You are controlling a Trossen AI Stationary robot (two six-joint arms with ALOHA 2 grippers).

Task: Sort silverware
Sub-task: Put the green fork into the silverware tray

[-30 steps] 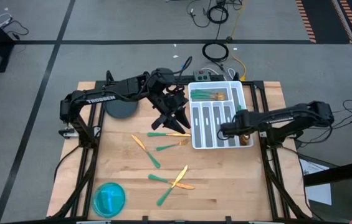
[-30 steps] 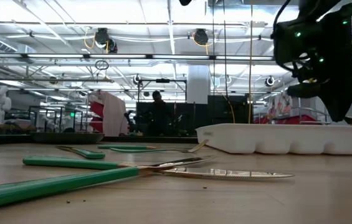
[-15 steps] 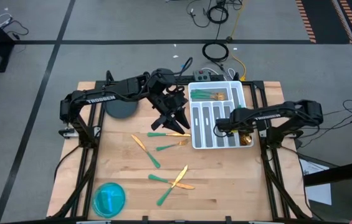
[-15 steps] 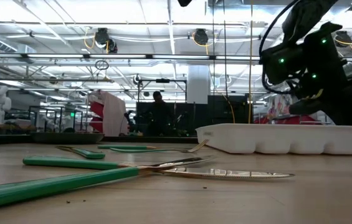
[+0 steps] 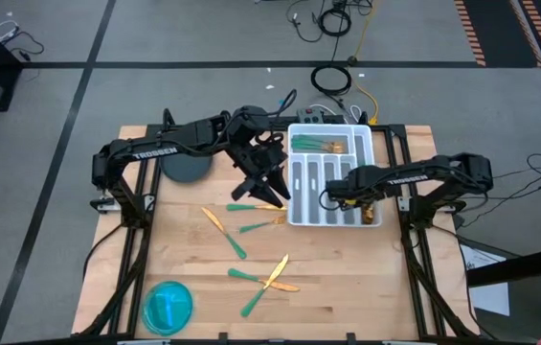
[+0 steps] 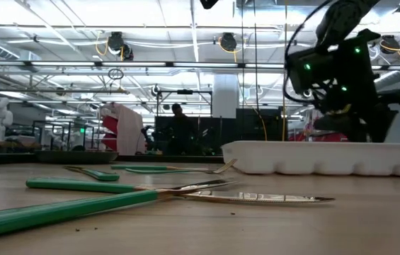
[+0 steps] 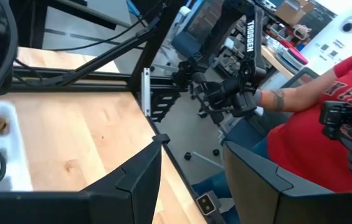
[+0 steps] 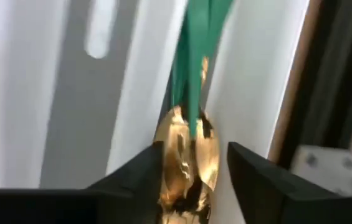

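The white divided tray (image 5: 301, 196) sits at the table's right. Forks (image 5: 320, 146) lie in its far cross compartment. Gold spoon bowls with teal handles (image 8: 188, 146) lie in its rightmost slot. My right gripper (image 5: 347, 199) points down into the tray, open, with its fingers on either side of those bowls. In the low view the tray wall (image 6: 313, 159) hides its fingertips. My left gripper (image 5: 268, 180) hangs open and empty above the table, left of the tray. Loose silverware (image 5: 256, 204) (image 5: 224, 232) (image 5: 268, 275) lies flat on the wood. My right gripper (image 8: 191, 162) comes from above, its fingers (image 8: 141, 171) flanking the gold bowls (image 8: 185, 134) at the spoons' near end, with the handles running away toward the tray's far end. The spoons lie in the slot. Whether the fingers touch them, I cannot tell.
A blue bowl (image 5: 168, 307) stands at the near left corner and a dark round dish (image 5: 186, 169) at the far left. Metal rails (image 5: 414, 240) frame the table. A person in a red shirt (image 7: 325, 124) shows beyond the table in the left wrist view.
My right gripper has gone toward the table's left across the tray and sunk lower into it, rolling a little as it went. My left arm has kept still.
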